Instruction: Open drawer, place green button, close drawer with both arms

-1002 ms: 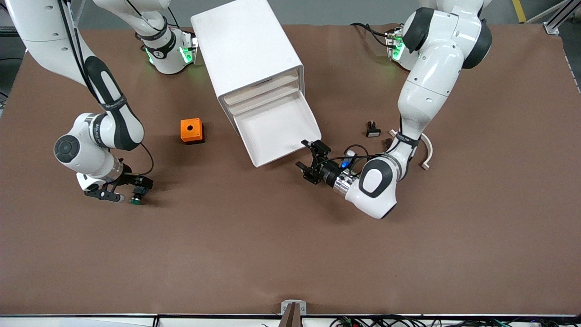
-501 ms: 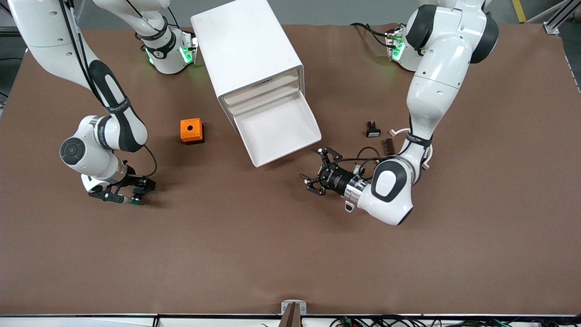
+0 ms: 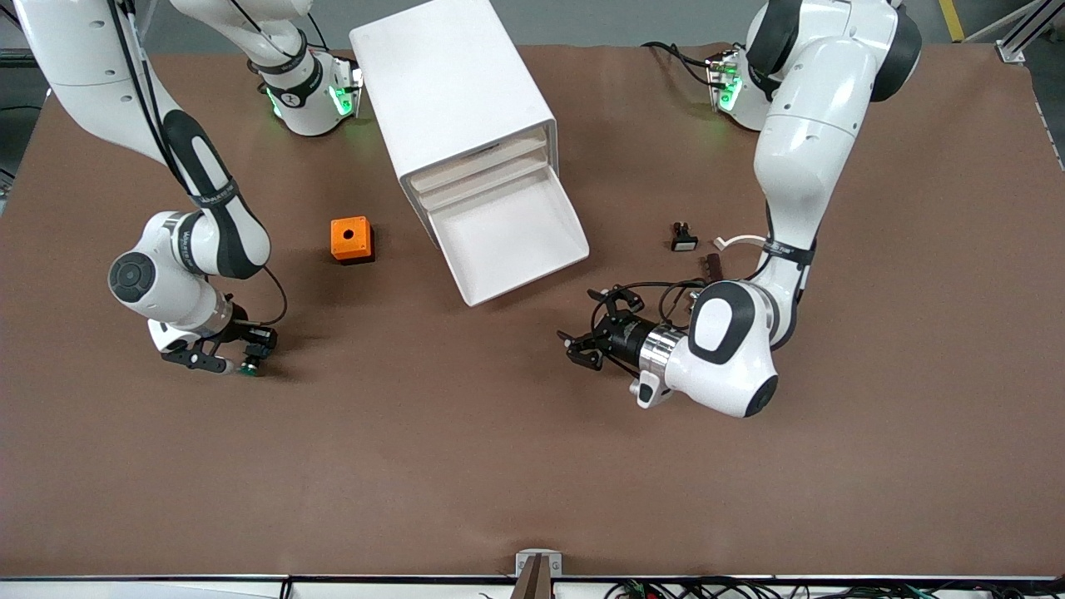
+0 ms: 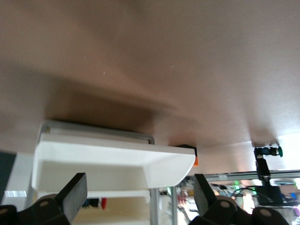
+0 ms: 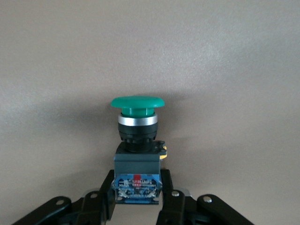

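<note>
The lowest drawer of the white cabinet is pulled out and shows nothing inside. My right gripper is low over the table toward the right arm's end, shut on the dark body of the green-capped button. In the right wrist view the button sits between the fingers of the right gripper, cap pointing away. My left gripper is open and holds nothing, well above the table just off the drawer's front corner. The left wrist view shows the left gripper, the drawer and the distant button.
An orange cube with a hole sits beside the cabinet toward the right arm's end. A small black switch with a white face, a small brown piece and a white curved piece lie by the left arm.
My left gripper has drawn back from the drawer's front edge toward the front camera, still open. My right gripper has stayed on the button, almost unmoved.
</note>
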Motion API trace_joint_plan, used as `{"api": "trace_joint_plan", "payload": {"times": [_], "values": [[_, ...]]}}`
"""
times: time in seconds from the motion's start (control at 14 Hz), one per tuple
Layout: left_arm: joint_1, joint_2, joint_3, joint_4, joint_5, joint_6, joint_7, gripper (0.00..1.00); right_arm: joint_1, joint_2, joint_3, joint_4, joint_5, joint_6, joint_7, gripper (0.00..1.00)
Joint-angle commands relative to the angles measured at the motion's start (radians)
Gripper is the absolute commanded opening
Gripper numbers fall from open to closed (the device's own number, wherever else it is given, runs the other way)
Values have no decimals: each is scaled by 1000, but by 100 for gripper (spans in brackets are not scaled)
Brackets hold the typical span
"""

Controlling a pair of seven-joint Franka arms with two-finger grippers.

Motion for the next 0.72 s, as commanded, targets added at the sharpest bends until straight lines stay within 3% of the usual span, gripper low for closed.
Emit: {"api": "trace_joint_plan", "payload": {"times": [0.0,0.29,0.64], "values": [[-16,-59,16,-15,102,58,82,100,1,-50,-4,15,11,-93,20,0],[-16,-114,13,-17,274,115,124,100,19,-171,-1,30,11,-280,124,0],[-42,-136,8,-23,447,185,136,100,109,-341,0,108,11,-577,395,0]]}}
